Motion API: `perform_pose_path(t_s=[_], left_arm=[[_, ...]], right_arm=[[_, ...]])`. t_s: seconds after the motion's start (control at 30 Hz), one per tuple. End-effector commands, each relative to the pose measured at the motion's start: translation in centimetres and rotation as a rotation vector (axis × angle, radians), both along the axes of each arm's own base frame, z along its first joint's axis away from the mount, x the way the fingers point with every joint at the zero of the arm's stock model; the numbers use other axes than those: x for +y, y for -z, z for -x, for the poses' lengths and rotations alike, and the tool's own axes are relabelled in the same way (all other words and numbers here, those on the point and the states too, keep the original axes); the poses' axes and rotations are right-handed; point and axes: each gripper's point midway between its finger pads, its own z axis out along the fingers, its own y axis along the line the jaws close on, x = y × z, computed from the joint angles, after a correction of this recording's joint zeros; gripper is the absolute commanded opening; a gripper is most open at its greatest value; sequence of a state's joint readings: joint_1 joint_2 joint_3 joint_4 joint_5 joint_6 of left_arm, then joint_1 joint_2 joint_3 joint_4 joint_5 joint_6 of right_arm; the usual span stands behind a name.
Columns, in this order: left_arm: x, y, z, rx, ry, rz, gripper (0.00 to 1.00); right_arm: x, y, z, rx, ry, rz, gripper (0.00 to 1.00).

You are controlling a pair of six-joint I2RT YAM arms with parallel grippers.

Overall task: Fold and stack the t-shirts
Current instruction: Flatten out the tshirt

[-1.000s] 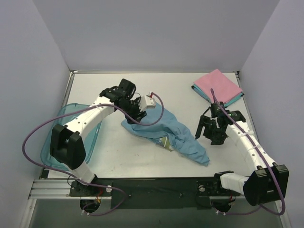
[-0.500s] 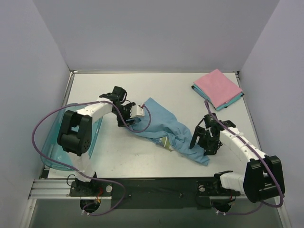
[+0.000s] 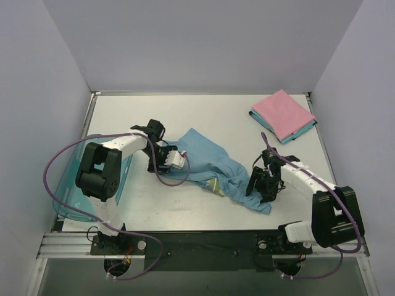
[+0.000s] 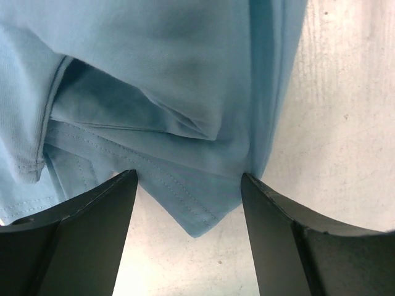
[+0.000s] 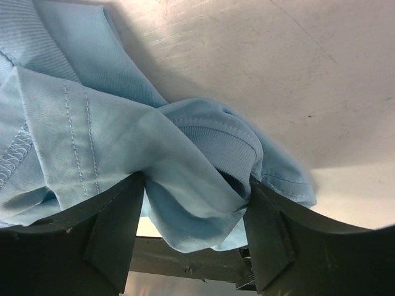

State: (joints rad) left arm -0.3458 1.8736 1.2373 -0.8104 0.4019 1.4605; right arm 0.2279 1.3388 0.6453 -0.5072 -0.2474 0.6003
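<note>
Left gripper (image 4: 188, 179) spread wide, right gripper (image 5: 195, 183) low

Translucent teal bin (image 3: 66, 185), table (image 3: 185, 209) edge

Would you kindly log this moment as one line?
left hand open, astride blue tee corner | right hand around its bunched end, grip unclear | pink tee stacked on teal tee

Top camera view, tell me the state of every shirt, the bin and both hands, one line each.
Light blue t-shirt: unfolded and crumpled.
Pink t-shirt: folded, stacked on the teal one.
Teal t-shirt: folded, under the pink one.
Bin: upright, partly hidden by the left arm.
Left hand: open, fingers astride a shirt corner.
Right hand: shirt bunched between its fingers; grip unclear.
</note>
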Motion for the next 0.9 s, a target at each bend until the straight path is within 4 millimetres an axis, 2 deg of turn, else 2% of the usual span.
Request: perform_pose_path(t_s=[0.0, 0.03, 0.13, 0.17, 0.2, 0.23, 0.27, 0.3, 0.33, 0.37, 0.4, 0.43, 0.47, 0.5, 0.53, 0.57, 0.6, 0.63, 0.67, 0.7, 0.73, 0.8, 0.87], left_arm=[[0.9, 0.1, 1.5, 0.008, 0.08, -0.02, 0.79], [1.1, 0.4, 1.5, 0.007, 0.079, -0.029, 0.79], [1.9, 1.2, 0.9, -0.025, 0.035, -0.074, 0.74], [2.0, 1.4, 0.1, -0.066, 0.014, -0.078, 0.55], [2.4, 1.4, -0.3, -0.079, -0.021, -0.102, 0.46], [2.6, 1.2, -0.8, -0.096, -0.033, -0.108, 0.16], [3.0, 1.0, -1.0, -0.097, -0.064, -0.125, 0.0], [2.9, -0.1, -1.9, -0.122, -0.098, -0.114, 0.0], [3.2, -1.1, -2.4, -0.131, -0.157, -0.105, 0.0], [2.8, -3.4, -4.0, -0.18, -0.197, -0.074, 0.0], [3.0, -4.7, -4.8, -0.187, -0.284, -0.051, 0.0], [2.6, -8.3, -7.1, -0.273, -0.337, -0.001, 0.0], [3.0, -10.2, -8.2, -0.289, -0.434, 0.034, 0.0], [2.9, -14.0, -10.0, -0.363, -0.477, 0.09, 0.0], [3.4, -17.9, -11.6, -0.416, -0.564, 0.147, 0.0], [3.8, -20.5, -12.2, -0.454, -0.606, 0.181, 0.0], [4.8, -23.9, -13.0, -0.496, -0.678, 0.223, 0.0], [5.3, -26.0, -13.3, -0.524, -0.734, 0.251, 0.0], [6.4, -28.8, -13.6, -0.572, -0.77, 0.275, 0.0], [6.9, -30.5, -13.6, -0.596, -0.806, 0.296, 0.0], [7.8, -33.0, -13.6, -0.641, -0.834, 0.324, 0.0], [8.9, -35.8, -12.9, -0.671, -0.879, 0.366, 0.0], [8.9, -36.8, -11.8, -0.653, -0.88, 0.384, 0.0]], right_arm=[[0.1, -0.4, -0.6, 0.003, -0.002, -0.009, 0.53], [0.2, -0.4, -0.6, 0.004, -0.004, -0.01, 0.48], [0.5, -1.0, -1.2, -0.009, -0.016, -0.032, 0.23], [0.7, -1.6, -2.1, -0.035, -0.026, -0.039, 0.16], [0.7, -2.1, -2.3, -0.038, -0.034, -0.041, 0.05], [0.9, -3.6, -4.0, -0.092, -0.048, -0.047, 0.01], [0.9, -4.7, -4.7, -0.107, -0.053, -0.043, 0.0], [1.0, -6.9, -6.9, -0.178, -0.068, -0.05, 0.0], [1.0, -8.5, -7.7, -0.204, -0.074, -0.051, 0.0], [0.9, -11.9, -10.3, -0.306, -0.091, -0.057, 0.0], [0.9, -13.3, -11.1, -0.332, -0.095, -0.061, 0.0], [0.5, -17.2, -13.7, -0.437, -0.093, -0.069, 0.0], [0.5, -18.9, -14.3, -0.47, -0.093, -0.085, 0.0], [0.0, -22.8, -16.4, -0.573, -0.083, -0.099, 0.0], [-0.2, -24.4, -17.0, -0.611, -0.075, -0.108, 0.0], [-0.8, -28.0, -18.4, -0.702, -0.059, -0.117, 0.0], [-1.0, -29.8, -18.9, -0.748, -0.055, -0.124, 0.0], [-1.5, -32.1, -19.6, -0.807, -0.046, -0.132, 0.0], [-1.7, -33.6, -19.9, -0.844, -0.044, -0.135, 0.0], [-1.7, -35.5, -20.2, -0.892, -0.054, -0.145, 0.0], [-1.7, -36.3, -20.3, -0.914, -0.065, -0.149, 0.0], [-2.6, -38.4, -20.4, -0.97, -0.061, -0.147, 0.0], [-2.7, -38.5, -20.0, -0.976, -0.07, -0.15, 0.0]])
